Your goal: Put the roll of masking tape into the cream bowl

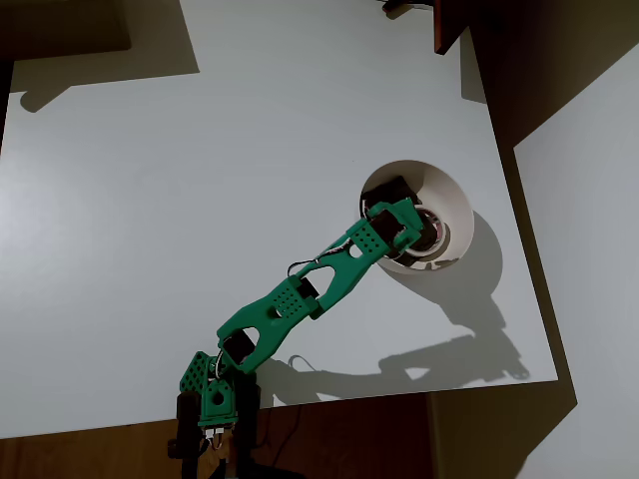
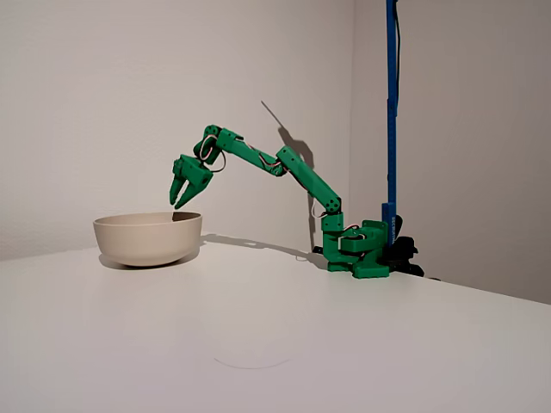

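1. Taking the cream bowl (image 2: 147, 237) as the landmark: in the fixed view it sits on the white bench (image 2: 258, 344) at the left, and the green arm (image 2: 293, 172) reaches over to it from its base (image 2: 357, 249) at the right.
2. The tool (image 2: 182, 200) hangs just above the bowl's right rim, fingers pointing down and nearly closed with nothing between them.
3. In the overhead view the tool (image 1: 407, 236) overlaps the bowl (image 1: 449, 195) from the lower left.
4. The roll of masking tape (image 1: 431, 241) lies inside the bowl, toward its lower side, partly covered by the tool.
5. A dark lump (image 1: 391, 190) sits inside the bowl at its left.
6. A blue pole (image 2: 392, 112) stands behind the arm's base, well right of the bowl.
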Controlling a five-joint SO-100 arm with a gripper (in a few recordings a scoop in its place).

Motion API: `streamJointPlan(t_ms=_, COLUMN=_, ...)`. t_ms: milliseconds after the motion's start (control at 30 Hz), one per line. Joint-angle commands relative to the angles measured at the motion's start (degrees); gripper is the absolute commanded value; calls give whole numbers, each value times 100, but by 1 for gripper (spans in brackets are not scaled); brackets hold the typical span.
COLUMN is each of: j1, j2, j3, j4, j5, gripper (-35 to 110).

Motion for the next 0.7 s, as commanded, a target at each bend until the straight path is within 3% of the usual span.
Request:
streamJointPlan(t_ms=0, j1=-360, j2=1512, j3=-422, j4=501, j5=62, gripper=-8)
streamJointPlan(t_ms=500, j1=-3428, j2=3911, j3=-396, j4=2417, j5=-562, gripper=-8)
streamJointPlan(t_ms=667, j1=-4509, j2=4790, j3=18, j4=2531, j5=-765, gripper=-8)
